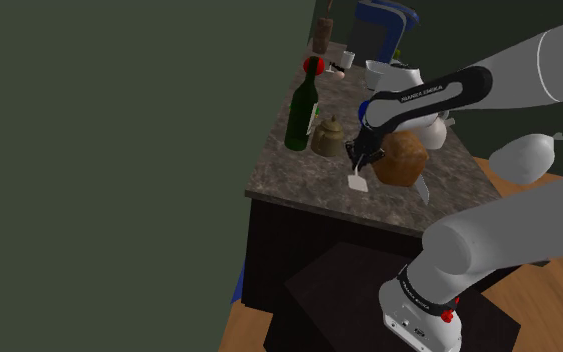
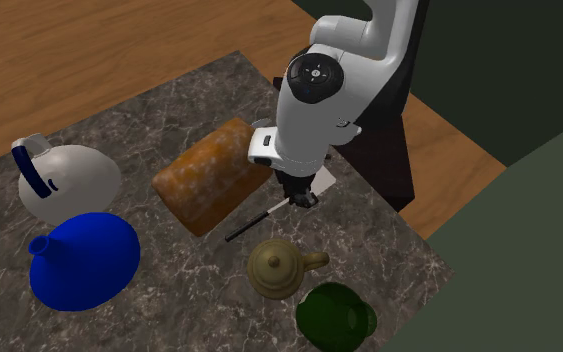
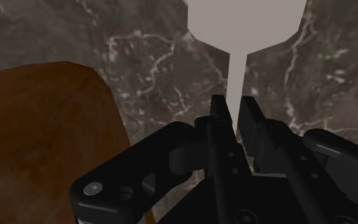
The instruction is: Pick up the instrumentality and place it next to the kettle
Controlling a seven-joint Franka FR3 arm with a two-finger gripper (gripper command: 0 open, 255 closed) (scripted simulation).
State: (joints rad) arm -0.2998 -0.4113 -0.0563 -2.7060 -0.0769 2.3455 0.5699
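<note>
Jaws pinching thin stem of pale spatula [image 3: 244, 25], beside brown loaf [image 3: 44, 140], over marbled counter [image 3: 139, 51], tan kettle [image 1: 329, 137] nr.

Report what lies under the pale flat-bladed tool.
Beneath the pale flat-bladed tool shows dark veined stone countertop; the black gripper, shut on its thin shaft, hides what lies under the rest.

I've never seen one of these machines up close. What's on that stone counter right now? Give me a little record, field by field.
Surface: dark marbled counter
Gripper: black gripper, fingers shut on the spatula's thin shaft
Tool: spatula with a pale blade, right beside the loaf
Loaf: brown bread loaf
Kettle: small olive-brown kettle, close to the green bottle
Others: blue jug and white jug, side by side
</note>
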